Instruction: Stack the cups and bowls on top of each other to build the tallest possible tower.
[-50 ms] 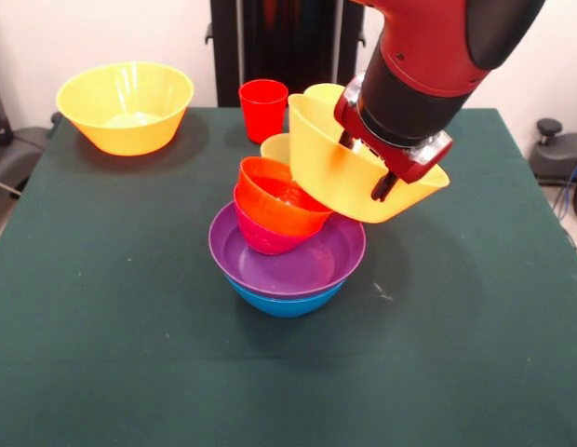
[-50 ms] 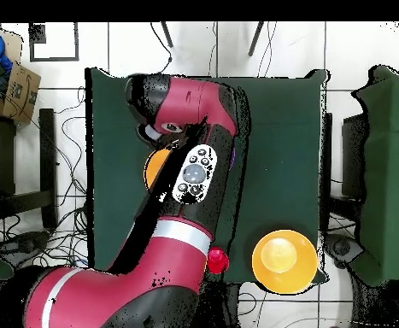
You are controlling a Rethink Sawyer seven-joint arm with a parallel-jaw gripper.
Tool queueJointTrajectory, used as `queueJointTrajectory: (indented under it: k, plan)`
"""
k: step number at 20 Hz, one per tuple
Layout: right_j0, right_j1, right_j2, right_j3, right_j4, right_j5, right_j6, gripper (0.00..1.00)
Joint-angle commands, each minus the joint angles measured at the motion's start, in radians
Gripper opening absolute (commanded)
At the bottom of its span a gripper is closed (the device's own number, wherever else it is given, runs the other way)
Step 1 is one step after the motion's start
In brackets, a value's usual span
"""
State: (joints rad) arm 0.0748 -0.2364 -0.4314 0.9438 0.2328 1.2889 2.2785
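Fingers (image 1: 380, 183) are open at the rim of a tilted yellow bowl (image 1: 344, 168), apparently resting against the tower (image 1: 287, 247): orange-red and pink bowls nested in purple over blue. Second yellow bowl (image 1: 126, 107) and red cup (image 1: 263, 109) stand apart on the tabletop (image 1: 102, 307).

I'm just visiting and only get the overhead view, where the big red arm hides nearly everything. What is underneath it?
Observer: A pile of nested bowls: the blue bowl lowest, then the purple bowl, the pink-red bowl and the orange-red bowl.
Operator: Is the arm carrying anything?
Observer: No, the gripper is open at the wall of a large yellow bowl.
Operator: Is that bowl level?
Observer: No, it is tilted, beside the pile's top, above the purple bowl.
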Motion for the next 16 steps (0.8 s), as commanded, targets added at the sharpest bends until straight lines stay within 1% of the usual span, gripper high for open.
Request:
queueJointTrajectory:
  k: [1, 6, 9, 10, 16]
  plan:
    - [-0.022, 0.014, 0.058, -0.043, -0.017, 0.101, 0.111, 1.0]
    - [-0.023, 0.027, 0.057, -0.063, -0.017, 0.103, 0.124, 1.0]
    - [-0.022, 0.038, 0.053, -0.064, -0.022, 0.074, 0.132, 1.0]
    - [-0.014, 0.037, 0.054, -0.045, -0.023, 0.048, 0.139, 1.0]
    - [0.002, 0.043, 0.05, -0.004, -0.022, -0.031, 0.176, 1.0]
